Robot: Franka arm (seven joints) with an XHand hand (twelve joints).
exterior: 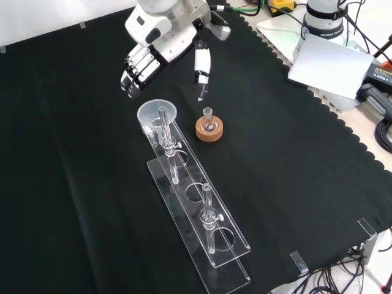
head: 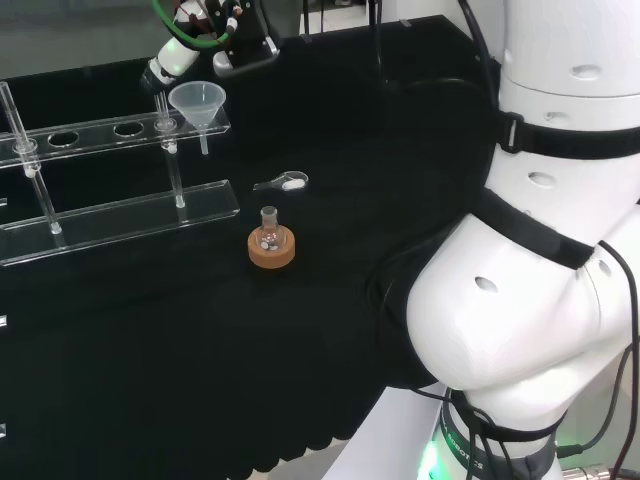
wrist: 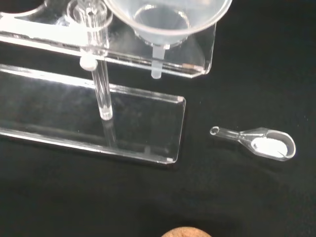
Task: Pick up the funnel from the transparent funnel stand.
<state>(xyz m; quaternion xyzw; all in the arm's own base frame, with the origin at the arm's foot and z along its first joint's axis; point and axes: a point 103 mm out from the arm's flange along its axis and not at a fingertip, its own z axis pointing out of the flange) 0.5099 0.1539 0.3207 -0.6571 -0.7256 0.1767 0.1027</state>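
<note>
While the clear funnel (exterior: 157, 115) sits in the end hole of the transparent funnel stand (exterior: 202, 226), its spout hanging down through the upper shelf, the hand (exterior: 160, 46) hovers above and beyond it in the front view, holding nothing. Its fingers (exterior: 133, 73) are spread and only lightly bent, the thumb (exterior: 201, 68) set apart to their right, and a clear gap separates their tips from the funnel's rim. Seen from the front, the funnel lies just below the fingers, nearer to them than to the thumb.

Thin-walled and see-through, the funnel looks light, stiff and smooth, so it may slip under a pinch and would likely tip if caught by one edge alone. A sound hold would be across the wide cone, just under the rim, fingers on one side and thumb on the other, lifting straight up until the spout clears the hole.

Further right in the front view, a small flask (exterior: 208, 121) rests on a cork ring (exterior: 208, 131) on the desk (exterior: 73, 184). From the wrist, a small clear scoop (wrist: 259, 143) holding white powder lies apart from the stand.
</note>
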